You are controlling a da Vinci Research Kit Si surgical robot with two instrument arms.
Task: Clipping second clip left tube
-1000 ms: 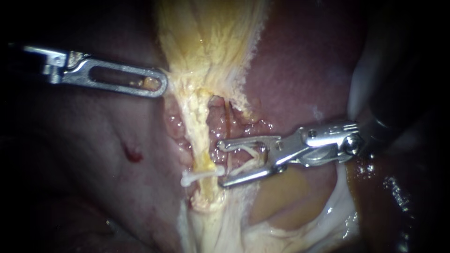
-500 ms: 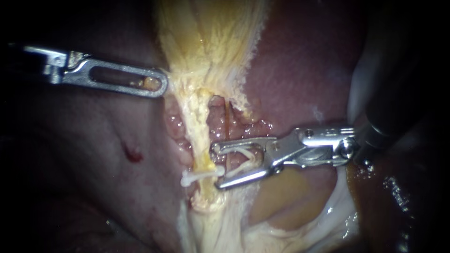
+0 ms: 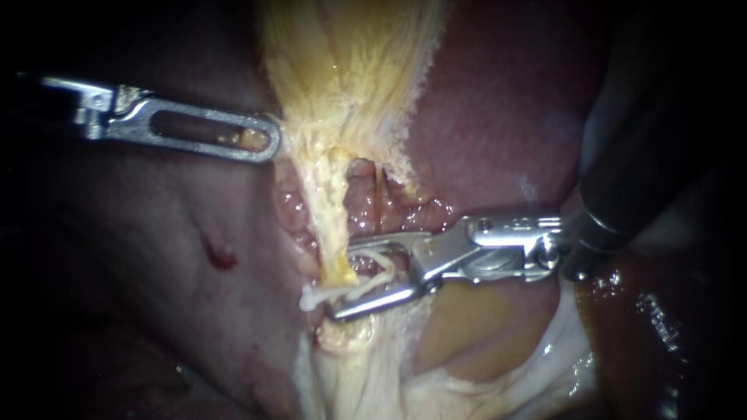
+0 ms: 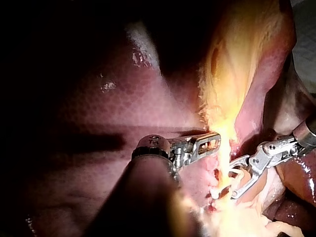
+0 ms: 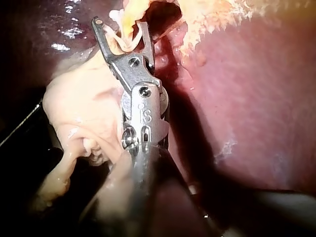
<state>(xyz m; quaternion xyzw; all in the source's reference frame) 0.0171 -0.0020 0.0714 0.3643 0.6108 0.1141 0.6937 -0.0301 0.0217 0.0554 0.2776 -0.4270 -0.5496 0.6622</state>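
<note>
The left tube (image 3: 331, 225) is a pale yellow strand running down from the gallbladder (image 3: 350, 62). A white clip (image 3: 311, 299) sits across its lower part. My right instrument (image 3: 340, 281) comes in from the right with its jaws standing apart, holding an open white clip (image 3: 375, 268). The jaws straddle the left tube just above the seated clip. The right wrist view shows the same jaws (image 5: 120, 24) with the yellow tube between them. My left instrument (image 3: 268, 144), its long slotted jaws lying together, grips the yellow tissue at the gallbladder's edge, also in its own wrist view (image 4: 215, 140).
A thinner right tube (image 3: 379, 206) runs beside the left one over red raw tissue. Dark red liver (image 3: 498, 117) lies behind and to the right. Pale fatty tissue (image 3: 467, 334) lies under the right instrument's shaft. A small blood spot (image 3: 220, 255) marks the left tissue.
My right instrument has slid left with its open clip, from beside the left tube to straddling it just above the seated clip. My left instrument has held still.
</note>
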